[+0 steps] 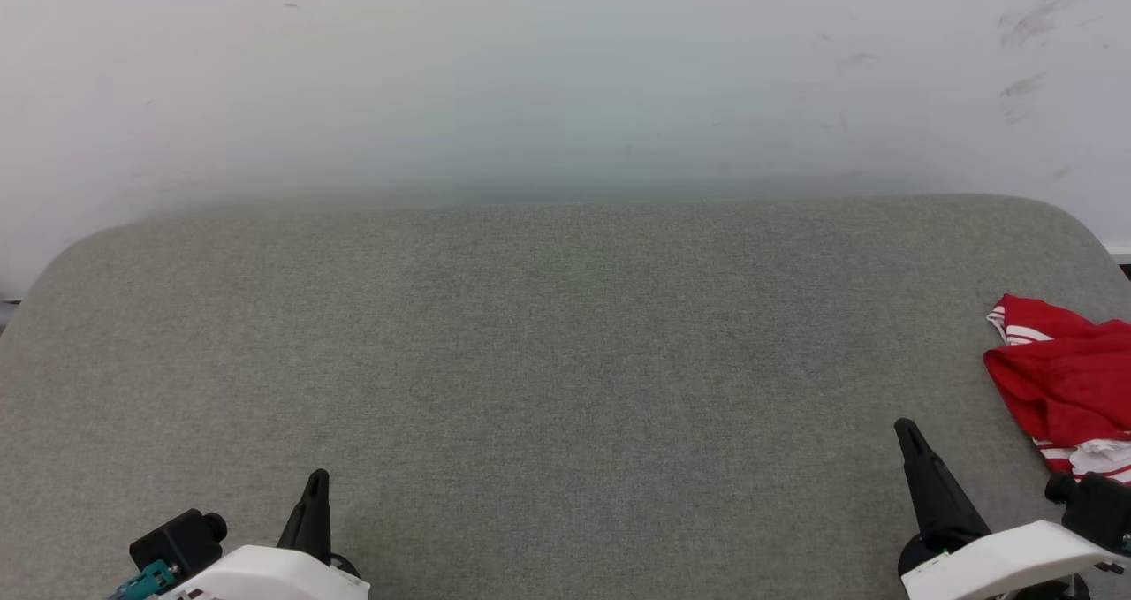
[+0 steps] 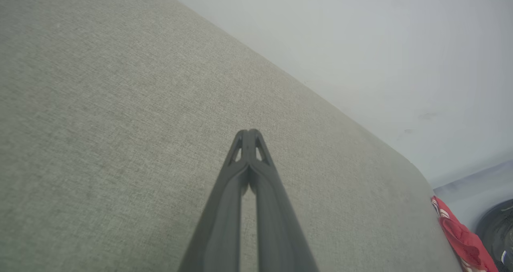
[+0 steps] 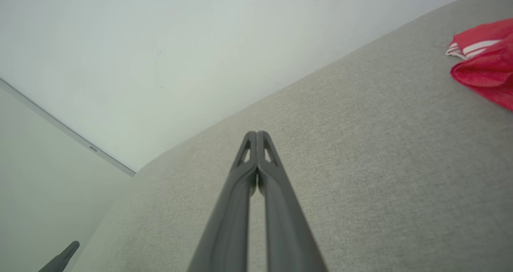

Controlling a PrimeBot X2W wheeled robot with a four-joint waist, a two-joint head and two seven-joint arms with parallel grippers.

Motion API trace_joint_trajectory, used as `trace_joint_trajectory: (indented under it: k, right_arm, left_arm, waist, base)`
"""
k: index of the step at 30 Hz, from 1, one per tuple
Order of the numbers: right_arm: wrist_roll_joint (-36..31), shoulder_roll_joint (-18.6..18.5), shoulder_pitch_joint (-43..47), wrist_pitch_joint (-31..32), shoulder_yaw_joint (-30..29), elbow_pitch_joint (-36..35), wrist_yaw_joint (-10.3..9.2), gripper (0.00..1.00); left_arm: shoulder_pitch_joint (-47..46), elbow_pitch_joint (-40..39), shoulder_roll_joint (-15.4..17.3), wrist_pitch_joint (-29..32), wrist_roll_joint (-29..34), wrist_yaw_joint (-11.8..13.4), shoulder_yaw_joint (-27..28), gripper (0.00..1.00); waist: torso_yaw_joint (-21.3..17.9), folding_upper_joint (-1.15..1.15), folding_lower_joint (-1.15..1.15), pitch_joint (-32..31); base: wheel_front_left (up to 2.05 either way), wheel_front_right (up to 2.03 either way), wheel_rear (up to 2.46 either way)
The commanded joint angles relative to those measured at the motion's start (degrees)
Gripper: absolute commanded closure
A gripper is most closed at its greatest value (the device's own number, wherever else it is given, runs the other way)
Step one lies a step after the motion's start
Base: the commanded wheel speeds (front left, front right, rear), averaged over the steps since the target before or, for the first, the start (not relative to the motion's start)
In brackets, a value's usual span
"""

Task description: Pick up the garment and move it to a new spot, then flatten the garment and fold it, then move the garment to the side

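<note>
The garment (image 1: 1065, 379) is a crumpled red shirt with white and striped trim, lying at the far right edge of the grey fabric surface (image 1: 548, 353). It also appears as the garment (image 3: 487, 61) at the upper right of the right wrist view and the garment (image 2: 461, 234) at the lower right of the left wrist view. My right gripper (image 1: 905, 429) is shut and empty, to the left of the garment and not touching it. My left gripper (image 1: 319, 476) is shut and empty at the lower left. Their closed tips show as the right gripper (image 3: 257, 133) and the left gripper (image 2: 248, 131).
A pale wall (image 1: 565, 70) rises right behind the grey surface, with dark scuff marks at its upper right. The surface has rounded back corners. A dark round object (image 2: 497, 228) sits beyond the surface's edge in the left wrist view.
</note>
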Motion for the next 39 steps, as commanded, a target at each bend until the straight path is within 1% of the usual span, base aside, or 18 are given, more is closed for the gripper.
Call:
trace_joint_trajectory:
  k: [1, 18, 39]
  right_arm:
    - [2.0, -0.6, -2.2, 0.1, -0.2, -0.4, -0.01, 1.00]
    - [15.6, -0.8, -4.4, 0.7, -0.7, 2.7, -0.02, 1.00]
    - [29.2, -0.8, -6.6, 1.5, -1.5, 5.8, -0.03, 1.00]
  left_arm:
    - [-1.6, -0.4, -0.1, 0.4, -1.5, -0.6, 0.8, 1.00]
    - [-3.3, 0.1, -2.0, 3.7, -12.6, -3.5, 4.1, 1.00]
    - [-5.2, 0.8, -4.1, 7.2, -23.9, -6.4, 7.5, 1.00]
  waist:
    - [0.0, 0.00, -0.01, 0.0]
    - [0.2, 0.00, -0.01, 0.4]
    - [0.3, 0.00, -0.01, 1.0]
  base:
    - [0.00, 0.00, 0.00]
    - [0.00, 0.00, 0.00]
    - [0.00, 0.00, 0.00]
